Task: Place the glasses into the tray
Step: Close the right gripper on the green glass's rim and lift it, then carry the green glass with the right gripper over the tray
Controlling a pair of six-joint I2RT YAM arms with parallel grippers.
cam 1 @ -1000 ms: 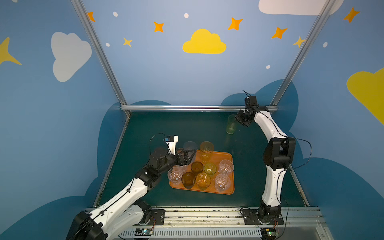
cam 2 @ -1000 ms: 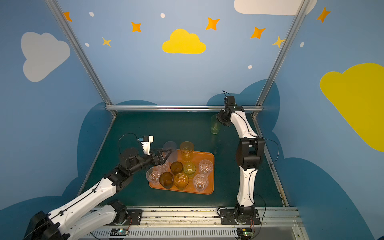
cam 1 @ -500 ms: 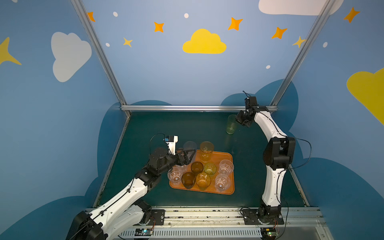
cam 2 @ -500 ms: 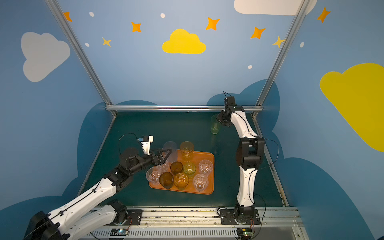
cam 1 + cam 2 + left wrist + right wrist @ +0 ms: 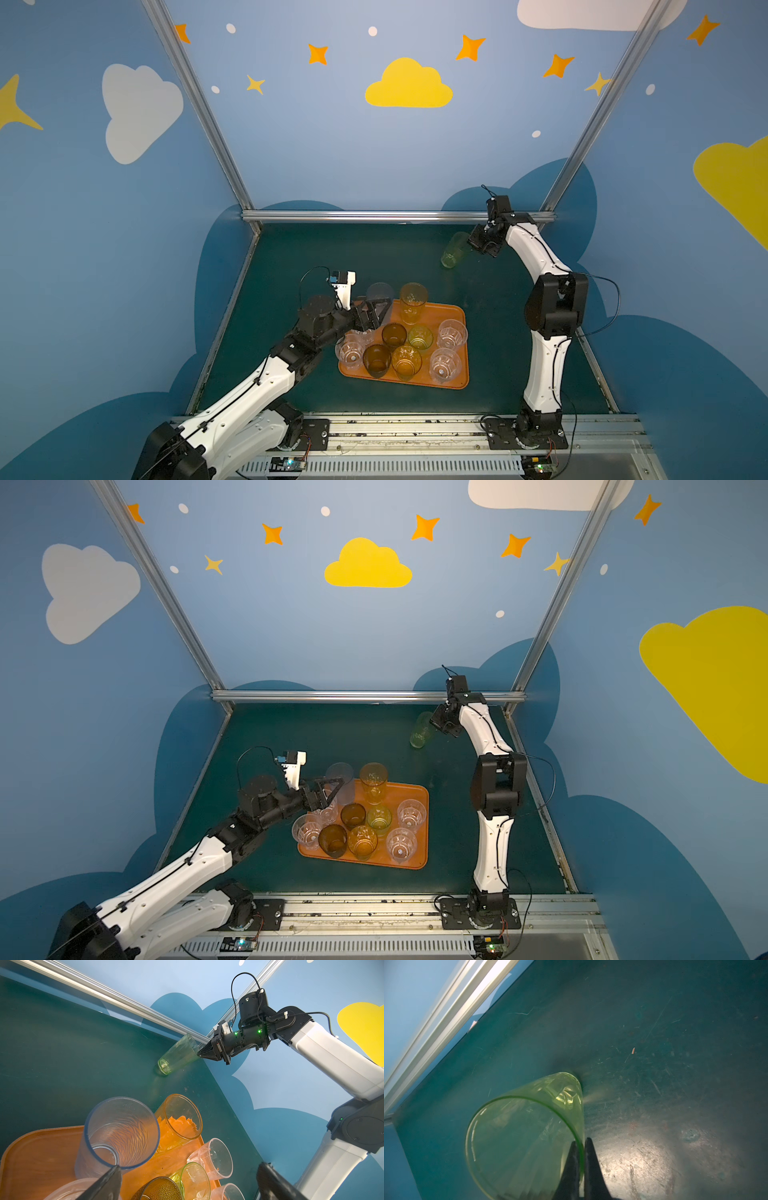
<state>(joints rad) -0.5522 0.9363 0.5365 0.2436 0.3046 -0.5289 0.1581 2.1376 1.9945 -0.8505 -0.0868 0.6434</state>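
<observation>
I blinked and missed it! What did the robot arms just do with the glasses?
The right pincer closed on the rim of the tall yellow-green glass, which leans. The left pincer stayed open by the bluish glass, and the glasses on the tray did not move.

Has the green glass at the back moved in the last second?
Yes. The green glass has tipped, base shifting left, away from the right corner post.

The flat orange-brown rectangular plastic tray (image 5: pixel 453 312) lies on the dark green desk (image 5: pixel 311 249), front of centre. In its back-left corner stands the tall frosted bluish tumbler (image 5: pixel 380 291), with a tall yellow tumbler (image 5: pixel 413 301) just right of it and eight short tumblers (image 5: pixel 394 334) crowded before them. Well behind, to the right, a tall yellow-green tumbler (image 5: pixel 455 249) tilts.
</observation>
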